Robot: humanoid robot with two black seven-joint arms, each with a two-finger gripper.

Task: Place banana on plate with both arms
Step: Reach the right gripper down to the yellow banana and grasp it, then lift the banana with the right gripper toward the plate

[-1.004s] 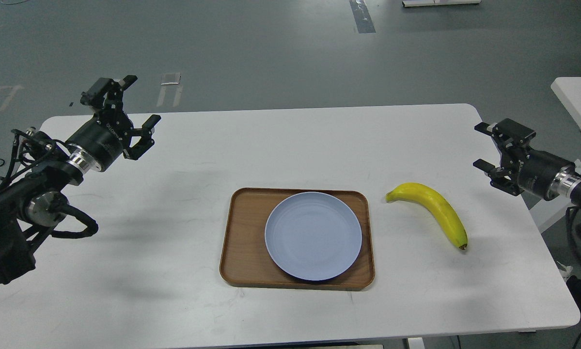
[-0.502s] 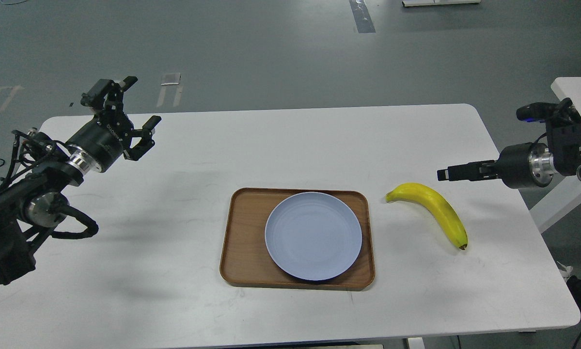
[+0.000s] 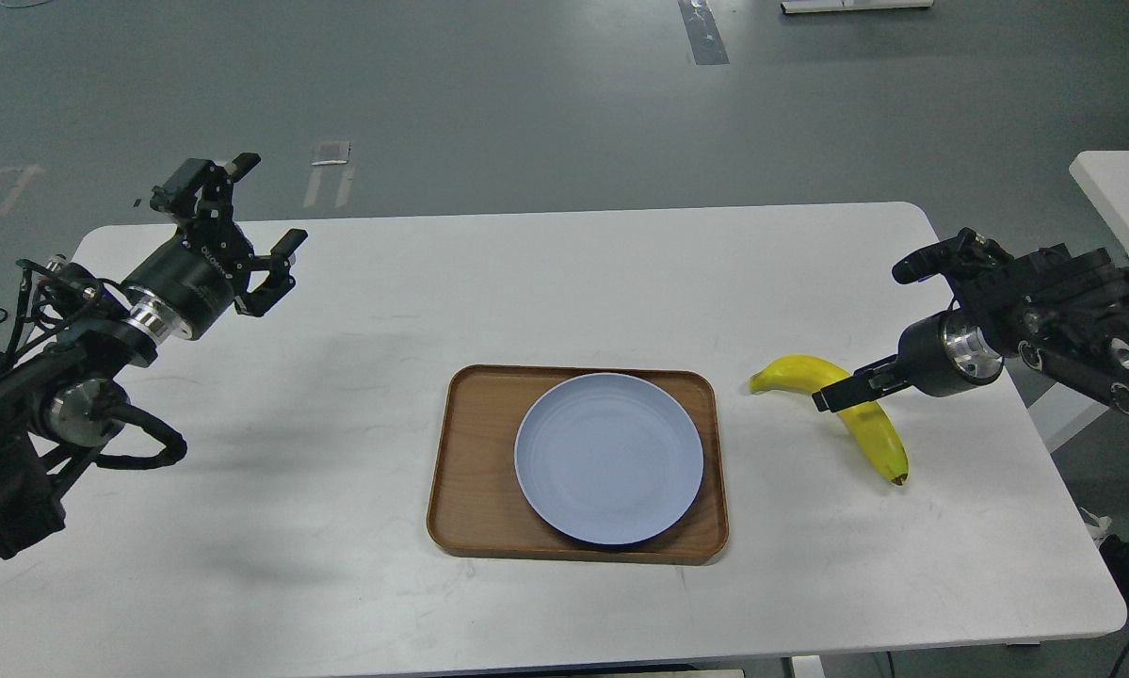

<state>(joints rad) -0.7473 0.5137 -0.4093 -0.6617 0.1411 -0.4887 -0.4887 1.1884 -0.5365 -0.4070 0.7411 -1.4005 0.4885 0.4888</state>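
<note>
Overlapping the banana point(image 3: 863, 421), right pincer point(image 3: 832, 395); opening unclear.

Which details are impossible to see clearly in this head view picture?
- Right gripper: seen edge-on and dark over the banana, so whether it is open or touching is unclear.
- Banana's middle: hidden by that gripper.
- Tray: its centre is covered by the plate.

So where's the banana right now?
The banana lies on the white table, right of the wooden tray holding the plate, with the right claw over its middle.
</note>
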